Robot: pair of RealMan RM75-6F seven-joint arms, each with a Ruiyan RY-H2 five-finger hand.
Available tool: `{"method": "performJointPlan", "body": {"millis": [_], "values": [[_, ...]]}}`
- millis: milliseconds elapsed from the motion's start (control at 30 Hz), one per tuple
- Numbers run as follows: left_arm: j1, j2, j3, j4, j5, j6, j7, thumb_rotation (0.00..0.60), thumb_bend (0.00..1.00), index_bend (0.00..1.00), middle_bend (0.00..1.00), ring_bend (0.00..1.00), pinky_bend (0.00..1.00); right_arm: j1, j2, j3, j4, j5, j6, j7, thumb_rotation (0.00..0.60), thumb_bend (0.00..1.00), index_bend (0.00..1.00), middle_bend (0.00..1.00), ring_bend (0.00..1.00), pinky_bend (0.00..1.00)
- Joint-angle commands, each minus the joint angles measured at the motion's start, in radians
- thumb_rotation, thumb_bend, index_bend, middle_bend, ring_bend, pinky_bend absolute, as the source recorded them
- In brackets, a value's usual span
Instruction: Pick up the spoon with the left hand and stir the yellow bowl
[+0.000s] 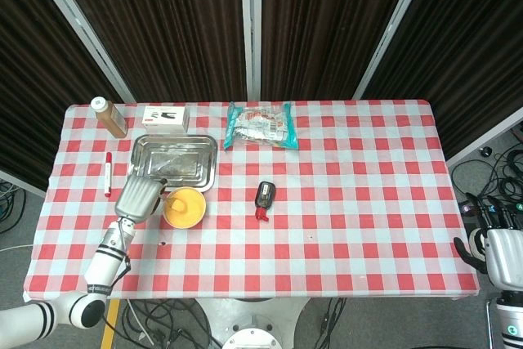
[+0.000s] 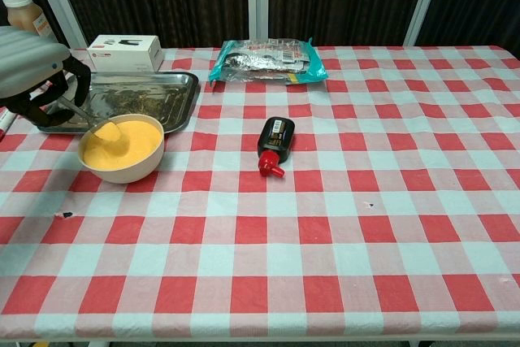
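The yellow bowl (image 2: 122, 149) of orange-yellow mix sits near the table's left front, also seen from above as the bowl (image 1: 185, 208). My left hand (image 2: 34, 72) grips a metal spoon (image 2: 91, 120) whose tip dips into the bowl's left side. From the head view, the left hand (image 1: 137, 198) hangs just left of the bowl. My right hand (image 1: 504, 253) hangs off the table's right edge, low down, holding nothing; whether its fingers are spread or curled is unclear.
A steel tray (image 2: 169, 80) lies behind the bowl. A white box (image 2: 126, 52), brown bottle (image 2: 23, 14) and foil packet (image 2: 266, 61) line the back. A black red-capped bottle (image 2: 275, 143) lies mid-table. A red marker (image 1: 107, 173) lies at the left.
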Motion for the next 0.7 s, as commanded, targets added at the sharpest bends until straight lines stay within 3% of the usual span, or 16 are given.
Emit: {"method": "performJointPlan", "body": {"millis": [33,433,700], "values": [[-0.014,-0.027,0.027,0.065,0.08,0.075,0.157,0.6,0.4,0.68,0.94,0.92,0.96,-0.001,0.001,-0.001,-0.001,-0.001,0.001,-0.002,0.6,0.22,0.11,0.38,0.12,0.23],[-0.046,-0.114,0.107,0.181,0.278,0.152,0.478,0.6,0.4,0.68,0.94,0.92,0.96,-0.009,0.007,-0.003,-0.01,-0.005,0.012,-0.004,0.6,0.22,0.11,0.38,0.12,0.23],[-0.043,-0.098,0.091,0.123,0.236,0.11,0.604,0.6,0.4,0.68,0.94,0.93,0.97,-0.008,0.005,-0.004,-0.005,-0.006,0.01,0.003,0.6,0.22,0.11,0.38,0.12,0.23]]}}
